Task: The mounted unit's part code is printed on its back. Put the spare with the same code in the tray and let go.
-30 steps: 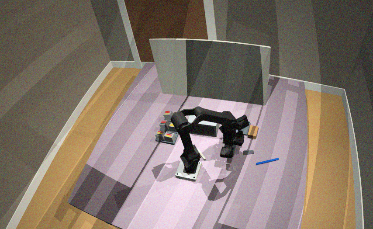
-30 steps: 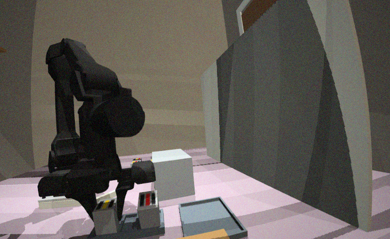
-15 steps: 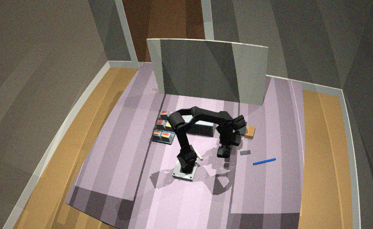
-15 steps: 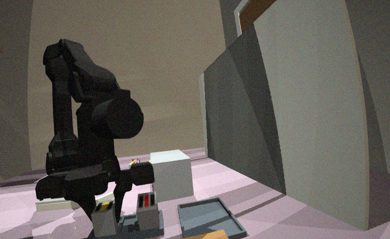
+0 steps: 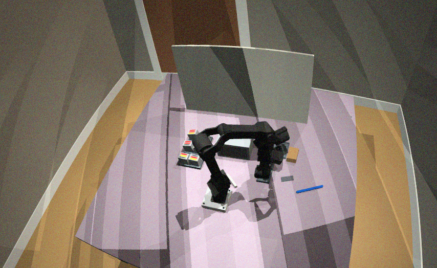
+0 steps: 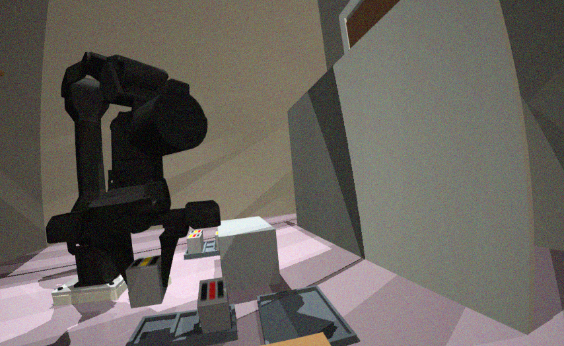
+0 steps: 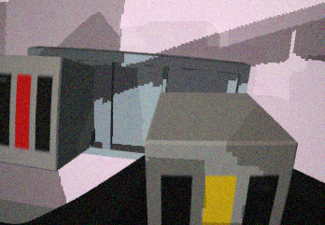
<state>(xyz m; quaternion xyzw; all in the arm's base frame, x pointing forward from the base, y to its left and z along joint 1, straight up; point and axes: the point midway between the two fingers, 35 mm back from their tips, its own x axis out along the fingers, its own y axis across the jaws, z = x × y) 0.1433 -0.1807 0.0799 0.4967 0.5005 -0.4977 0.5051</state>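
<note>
My gripper point(image 6: 146, 276) point(image 7: 204, 165) is shut on a grey block with black, yellow and black stripes point(image 6: 146, 290) point(image 7: 219, 195). It holds the block upright, above the left part of the dark spare rack point(image 6: 176, 327) point(image 7: 135, 55). A grey block with black, red and black stripes point(image 6: 213, 311) point(image 7: 23, 111) stands at the rack's right end in the exterior view. The blue-grey tray point(image 6: 340, 327) lies beyond that end with no block in it. In the top view the arm hides the fingers and held block. I cannot pick out the mounted unit or a code on its back.
A pale box point(image 5: 235, 151) point(image 6: 249, 253) stands near the tray, before a tall grey panel point(image 5: 280, 83) point(image 6: 430, 163). Several striped blocks stand at the left, two at the front point(image 5: 194, 159). An orange block point(image 5: 292, 155) point(image 6: 303, 341), grey plate point(image 5: 287, 178) and blue rod point(image 5: 309, 188) lie at the right.
</note>
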